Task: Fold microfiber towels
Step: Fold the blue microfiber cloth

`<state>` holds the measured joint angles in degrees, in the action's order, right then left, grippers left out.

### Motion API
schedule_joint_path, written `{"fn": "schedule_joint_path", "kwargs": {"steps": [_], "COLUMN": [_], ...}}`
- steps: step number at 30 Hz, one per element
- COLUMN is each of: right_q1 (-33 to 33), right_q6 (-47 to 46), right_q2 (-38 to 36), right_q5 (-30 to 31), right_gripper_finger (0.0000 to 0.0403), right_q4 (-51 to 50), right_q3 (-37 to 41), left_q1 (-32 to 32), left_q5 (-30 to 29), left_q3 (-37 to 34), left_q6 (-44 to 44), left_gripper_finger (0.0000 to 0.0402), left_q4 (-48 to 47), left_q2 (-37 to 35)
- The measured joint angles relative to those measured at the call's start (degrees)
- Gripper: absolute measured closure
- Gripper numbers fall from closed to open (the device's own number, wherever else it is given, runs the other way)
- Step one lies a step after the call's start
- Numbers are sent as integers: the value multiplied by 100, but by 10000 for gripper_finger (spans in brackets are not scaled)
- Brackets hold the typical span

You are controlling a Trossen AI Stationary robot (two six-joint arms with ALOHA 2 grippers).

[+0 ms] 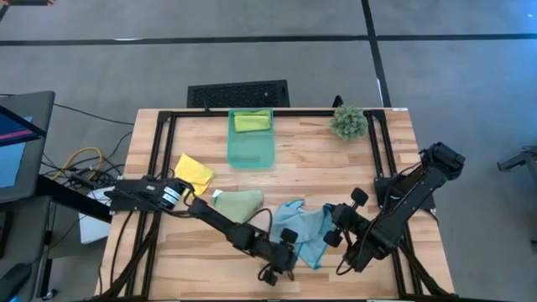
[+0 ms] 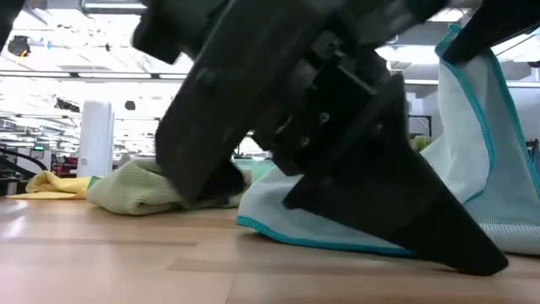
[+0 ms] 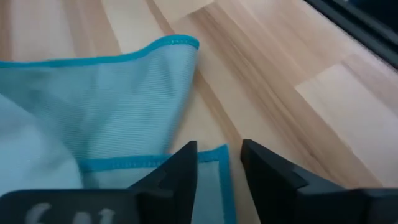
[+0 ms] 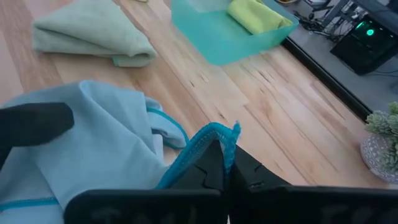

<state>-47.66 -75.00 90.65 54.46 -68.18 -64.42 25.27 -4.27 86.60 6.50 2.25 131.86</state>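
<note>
Right wrist view: towel hem point(image 4: 211, 134) pincer-clamped point(image 4: 225, 163).

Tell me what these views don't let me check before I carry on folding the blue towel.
- Light blue towel: the high view has both arms over it, so its full outline is hidden.
- Left hand: fills the low view up close, blocking the table behind; whether its open fingers touch the towel hem is unclear.
- Lime green towel in the teal bin: too small to judge its fold.
- Yellow towel: cut off at the low view's edge.
</note>
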Motion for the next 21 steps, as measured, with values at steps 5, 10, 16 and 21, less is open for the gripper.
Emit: {"fn": "schedule_joint_path", "kwargs": {"steps": [5, 10, 16, 21], "right_q1": [-76, -252, -642, -1158], "right_q6": [0, 0, 298, 1103], "right_q2": [-2, -2, -2, 0], "right_q5": [3, 2, 2, 219], "right_gripper_finger": [383, 388, 383, 388], "right_q4": [-14, -32, -44, -26], "right_q3": [2, 2, -111, -837], "left_q1": [-58, -25, 374, 940], "left_q5": [163, 17, -1628, -3227], "left_q3": [-28, -33, -109, -67], "left_q6": [-114, -80, 308, 955], "left_gripper_finger": [341, 393, 399, 401], "left_q4": [-97, -219, -1279, -1120], "left_q2": [5, -33, -708, -1772]}}
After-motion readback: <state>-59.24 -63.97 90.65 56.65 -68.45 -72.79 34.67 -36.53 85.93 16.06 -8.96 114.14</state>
